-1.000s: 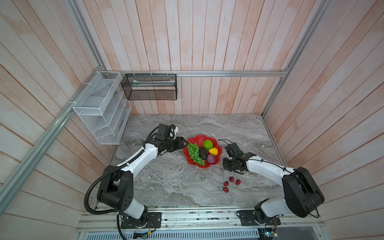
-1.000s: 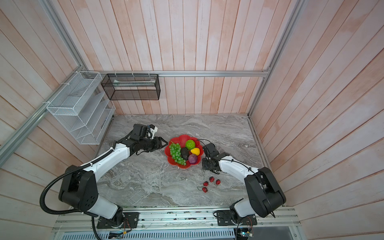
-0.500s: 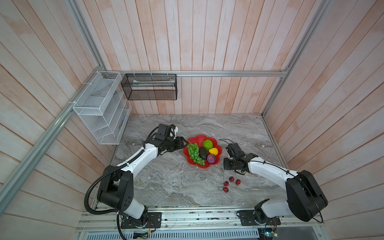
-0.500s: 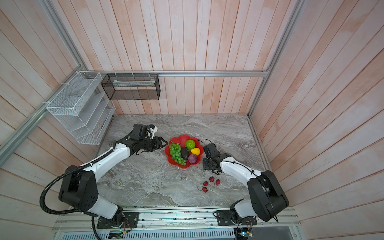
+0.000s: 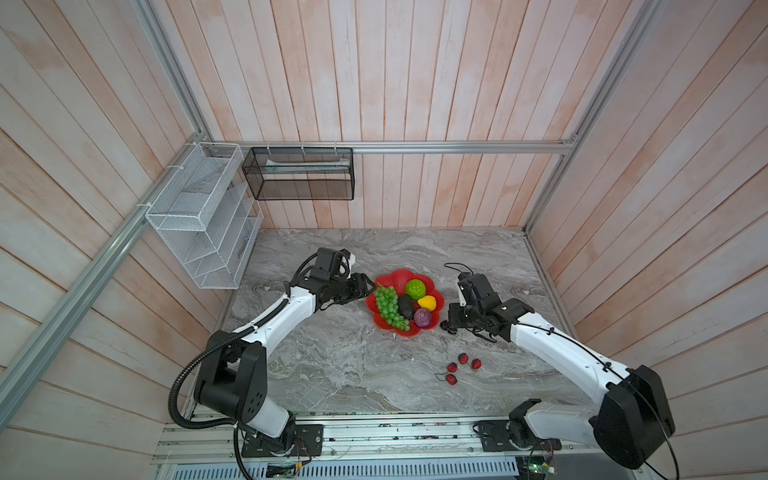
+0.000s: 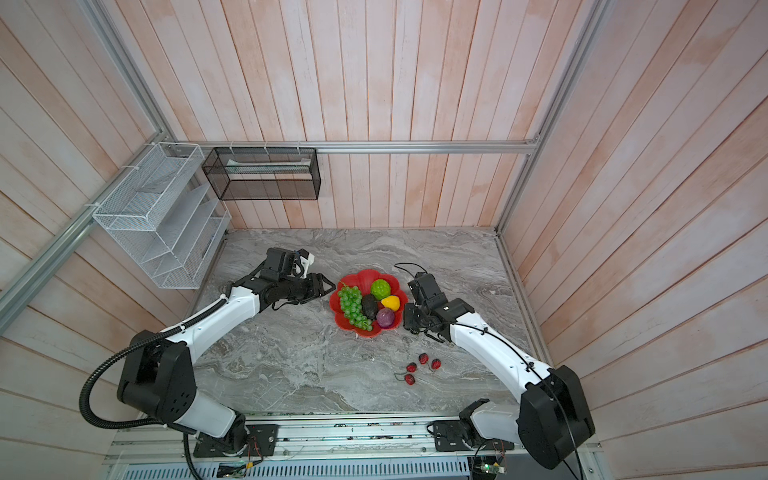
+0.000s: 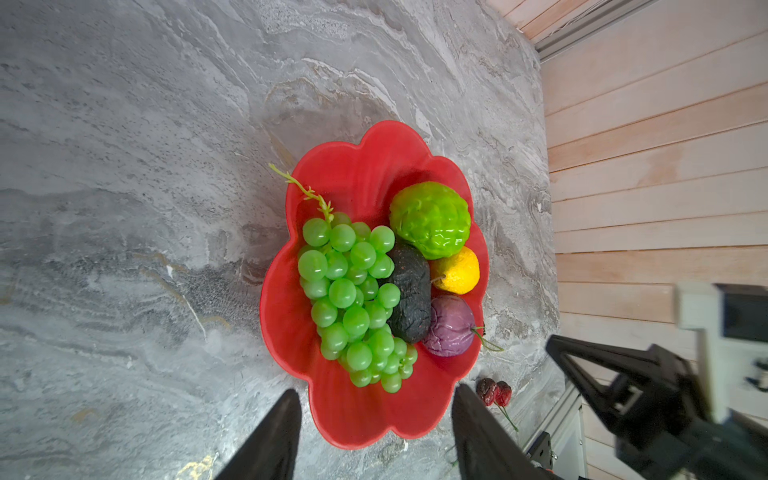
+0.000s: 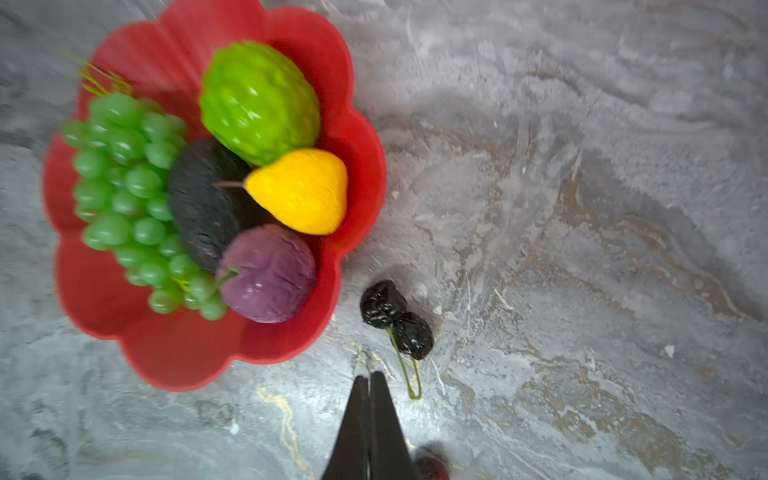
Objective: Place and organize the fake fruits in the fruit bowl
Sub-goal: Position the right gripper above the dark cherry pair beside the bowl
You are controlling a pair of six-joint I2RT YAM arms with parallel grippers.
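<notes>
The fruit bowl (image 7: 361,174), a red flower-shaped dish, stands on the marble-pattern bench (image 5: 332,357) between the 2 arms. It holds 5 items:
- The green grape bunch (image 7: 353,299) lies on the side toward the left arm.
- The dark oval avocado (image 7: 409,291) lies at centre, against the grapes.
- The bumpy lime-green ball (image 7: 430,218), small yellow fruit (image 7: 457,270) and purple round fruit (image 7: 451,326) form a row on the side toward the right arm.

The tiny black berries (image 8: 395,318), 2 on a joined green stem, lie on the bench just beside the bowl rim, nearest the purple round fruit. The small red berries (image 5: 461,365), 4 in number, lie on the bench nearer its front edge, apart from the bowl.

Left tool (image 7: 376,392): jaws partly open and empty, held well above the bench on the grape side. They do not touch the rim.

Right tool (image 8: 369,380): jaws closed flat together on nothing. The tips are well above the tiny black berries.
</notes>
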